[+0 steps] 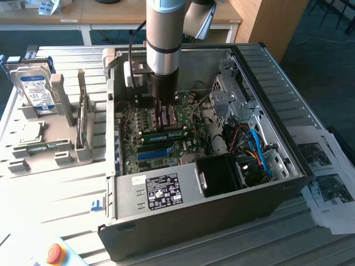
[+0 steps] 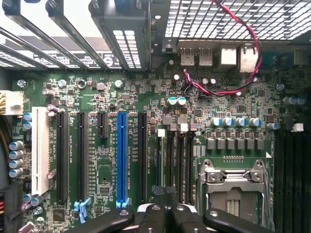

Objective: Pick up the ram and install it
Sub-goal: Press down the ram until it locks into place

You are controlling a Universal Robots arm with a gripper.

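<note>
The jaws are pinched fully together low inside the open computer case [image 1: 310, 119], their tips just over the motherboard [image 2: 97, 160]; nothing shows between them. In the exterior view the ram [image 1: 165, 134] lies right at their 6 o'clock, along the board's slots and touching or nearly touching the tips; whether it is seated I cannot tell. It looks light, thin, stiff and fragile, best gripped by its long edges, clear of the chips. The case stands on the counter [image 1: 66, 183].
</note>
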